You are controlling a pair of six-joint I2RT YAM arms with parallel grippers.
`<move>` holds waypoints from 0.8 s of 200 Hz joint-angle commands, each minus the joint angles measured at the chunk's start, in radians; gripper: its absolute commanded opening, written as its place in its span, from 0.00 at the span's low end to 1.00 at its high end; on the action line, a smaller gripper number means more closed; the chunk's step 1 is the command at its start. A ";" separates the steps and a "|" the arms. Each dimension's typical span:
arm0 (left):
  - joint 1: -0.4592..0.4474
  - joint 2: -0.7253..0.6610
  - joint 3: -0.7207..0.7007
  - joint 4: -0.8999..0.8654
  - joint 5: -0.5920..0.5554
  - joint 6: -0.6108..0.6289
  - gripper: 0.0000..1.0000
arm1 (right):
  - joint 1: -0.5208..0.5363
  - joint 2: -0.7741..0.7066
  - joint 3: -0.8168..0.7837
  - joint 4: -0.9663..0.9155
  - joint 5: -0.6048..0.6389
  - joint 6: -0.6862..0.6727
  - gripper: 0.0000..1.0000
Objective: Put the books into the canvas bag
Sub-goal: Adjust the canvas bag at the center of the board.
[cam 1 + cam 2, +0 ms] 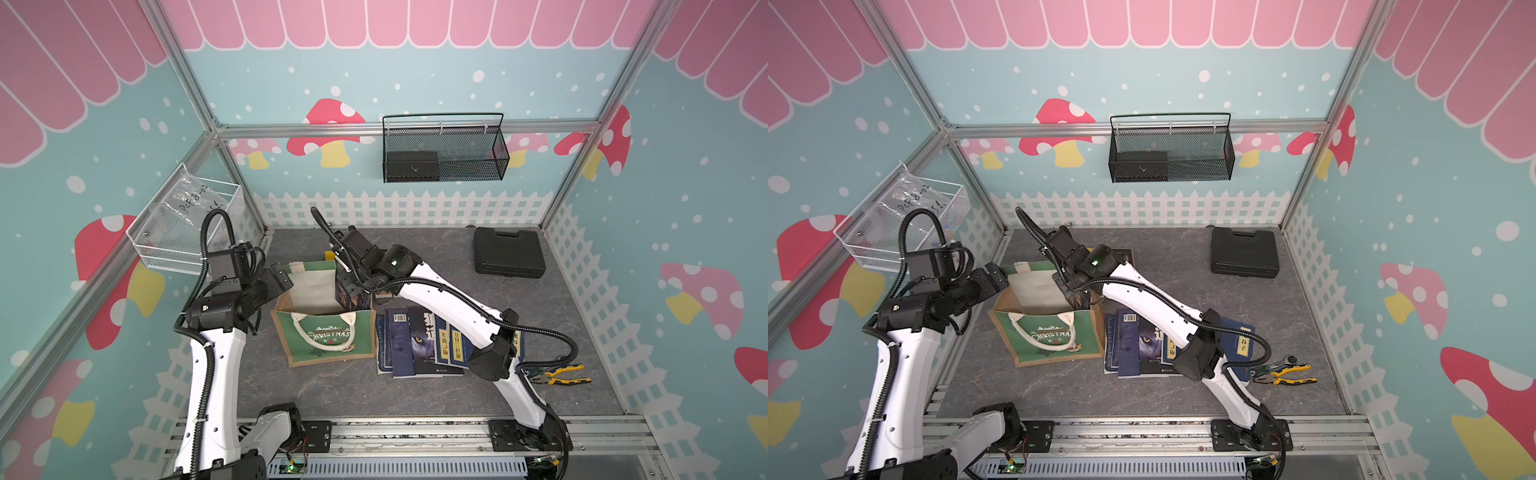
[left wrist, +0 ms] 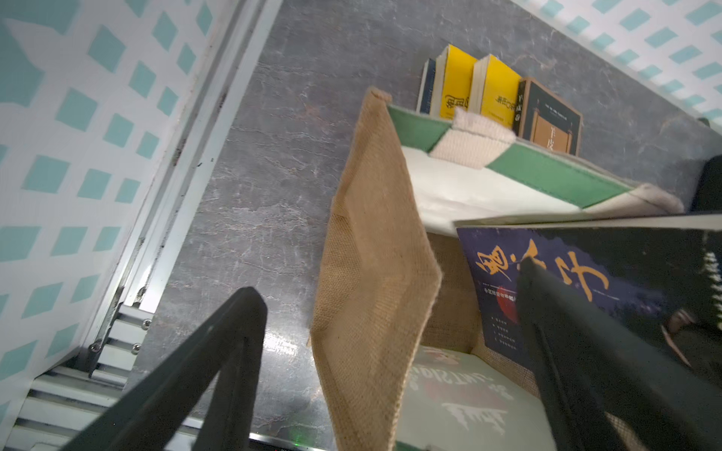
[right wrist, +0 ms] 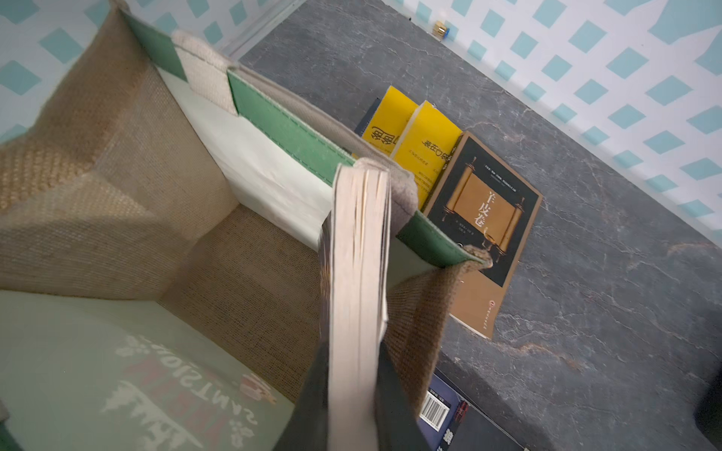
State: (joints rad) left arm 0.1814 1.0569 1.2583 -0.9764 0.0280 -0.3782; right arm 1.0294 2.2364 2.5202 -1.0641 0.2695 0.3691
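A grey marbled tabletop point(image 1: 436, 266) is shown from above inside a pastel mushroom-print enclosure. The canvas bag point(image 1: 328, 332) is stood upright and open near the middle, its green "Christmas" panel turned toward the robot. The right claw point(image 3: 353, 375) is clenched on a navy book point(image 3: 359, 250), which is held upright on edge, partly within the bag's open top, at the end nearer the loose pile. The left claw point(image 1: 282, 277) is spread wide at the bag's opposite end, with the jute side wall point(image 2: 371, 273) seen between its 2 fingers; contact cannot be told. A pile of navy books point(image 1: 399, 340) and a wolf-eye cover point(image 1: 419, 338) are laid flat just beside the bag. Behind it, 2 yellow books point(image 3: 406, 129) and a dark brown book point(image 3: 484, 218) are laid flat.
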 commanded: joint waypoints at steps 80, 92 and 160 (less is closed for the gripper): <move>-0.014 0.104 -0.014 0.055 -0.062 0.011 0.91 | 0.008 0.058 -0.029 0.210 -0.123 0.079 0.00; -0.014 0.129 0.009 0.053 -0.070 0.015 0.91 | 0.007 0.067 -0.030 0.271 -0.195 0.023 0.00; -0.001 0.114 0.072 0.002 -0.176 0.009 0.84 | 0.008 0.131 -0.033 0.459 -0.826 -0.296 0.00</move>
State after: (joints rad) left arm 0.1692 1.2263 1.3121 -0.9470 -0.0944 -0.3672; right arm 1.0321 2.3528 2.4863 -0.7078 -0.2489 0.2214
